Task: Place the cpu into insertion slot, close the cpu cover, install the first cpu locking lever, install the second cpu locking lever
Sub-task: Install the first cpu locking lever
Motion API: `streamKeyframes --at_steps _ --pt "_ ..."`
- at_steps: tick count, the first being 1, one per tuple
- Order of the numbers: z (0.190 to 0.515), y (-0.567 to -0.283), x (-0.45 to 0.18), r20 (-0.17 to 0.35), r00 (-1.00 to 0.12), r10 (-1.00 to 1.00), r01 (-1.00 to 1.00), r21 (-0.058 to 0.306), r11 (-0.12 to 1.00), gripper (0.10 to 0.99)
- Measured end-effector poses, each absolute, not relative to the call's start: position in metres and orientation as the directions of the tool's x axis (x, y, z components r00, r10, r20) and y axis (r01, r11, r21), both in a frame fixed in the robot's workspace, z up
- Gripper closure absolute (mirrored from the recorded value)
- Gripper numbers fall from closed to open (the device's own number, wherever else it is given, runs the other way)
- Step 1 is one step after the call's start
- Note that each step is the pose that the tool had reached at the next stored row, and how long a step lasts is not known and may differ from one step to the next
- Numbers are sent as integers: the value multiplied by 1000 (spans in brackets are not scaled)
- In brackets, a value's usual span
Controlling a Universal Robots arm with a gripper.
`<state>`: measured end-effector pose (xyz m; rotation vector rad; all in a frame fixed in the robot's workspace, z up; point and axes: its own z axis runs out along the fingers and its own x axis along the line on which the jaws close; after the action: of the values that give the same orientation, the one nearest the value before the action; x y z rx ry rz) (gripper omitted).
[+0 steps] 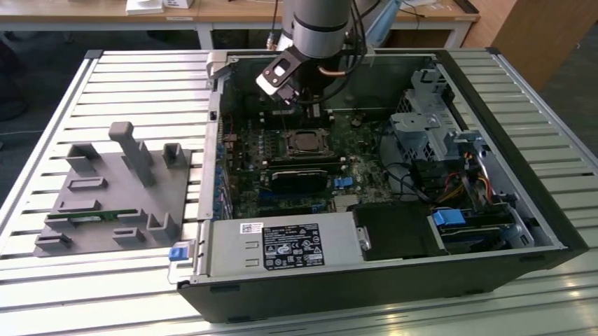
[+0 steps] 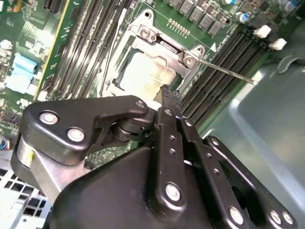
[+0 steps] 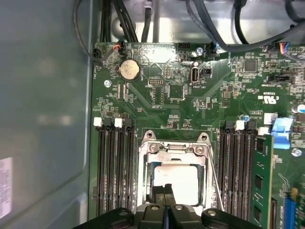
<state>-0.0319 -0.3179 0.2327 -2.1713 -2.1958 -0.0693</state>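
Black jointed gripper [image 3: 164,191], pinched together on nothing, hangs just over the dull silver square cpu [image 3: 181,176], which lies at its six o'clock in the exterior view

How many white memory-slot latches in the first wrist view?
4. Two latches sit on one side of the cpu cover, two on the opposite side. Others may be hidden under the hand.
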Motion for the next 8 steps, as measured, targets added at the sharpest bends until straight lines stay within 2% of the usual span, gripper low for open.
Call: streamKeyframes --at_steps 8 --pt "262 -318 -32 69 -11 998 1000 -5 11 965"
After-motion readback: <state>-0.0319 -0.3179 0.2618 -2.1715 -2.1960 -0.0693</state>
